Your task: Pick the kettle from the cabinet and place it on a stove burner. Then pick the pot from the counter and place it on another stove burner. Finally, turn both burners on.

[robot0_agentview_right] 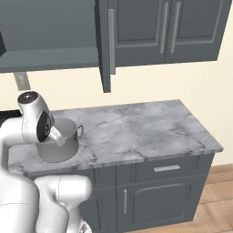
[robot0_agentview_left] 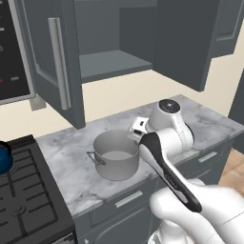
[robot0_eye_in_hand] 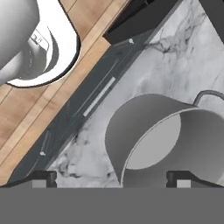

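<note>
Here the pot (robot0_eye_in_hand: pixel 166 144) sits on the counter (robot0_eye_in_hand: pixel 175 57) directly below the gripper (robot0_eye_in_hand: pixel 111 177), jaws spread wide, holding nothing.

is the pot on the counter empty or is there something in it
Empty. The pot stands upright on the counter, and the hand view looks straight into it: bare grey floor and walls, nothing inside.

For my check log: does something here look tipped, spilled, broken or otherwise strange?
Nothing is spilled or broken. The pot stands upright and empty on the counter; the kettle sits on the stove. The cabinet doors hang open, which fits the task.
</note>
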